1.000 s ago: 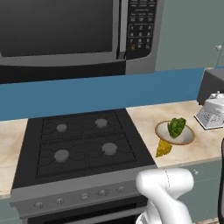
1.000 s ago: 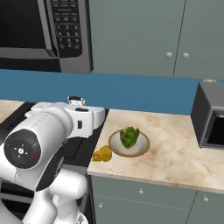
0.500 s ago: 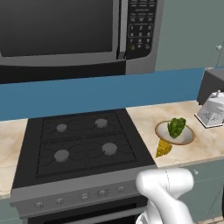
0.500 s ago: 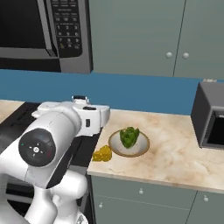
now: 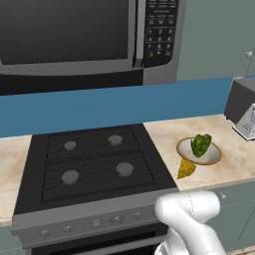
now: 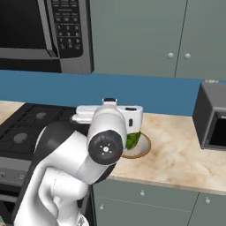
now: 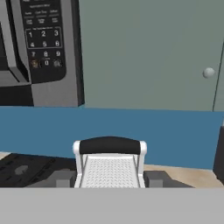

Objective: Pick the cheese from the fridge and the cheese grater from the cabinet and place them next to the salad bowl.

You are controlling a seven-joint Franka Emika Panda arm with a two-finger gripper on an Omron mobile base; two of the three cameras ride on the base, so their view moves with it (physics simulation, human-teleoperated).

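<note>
Cheese [image 5: 187,169] lies right by the salad bowl [image 5: 215,154], maybe touching it already. Our fingers clamp the cheese grater [image 7: 109,164] over the counter, so we lower it gently just beside the bowl, away from the stove [image 5: 94,164].

Arm hides part of salad bowl [image 6: 143,148]; toaster oven [image 6: 212,115] cut by edge

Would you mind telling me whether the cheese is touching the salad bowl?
Cannot tell. In the left base view the cheese tip meets the salad bowl rim without a visible gap, but contact is not plain.
</note>
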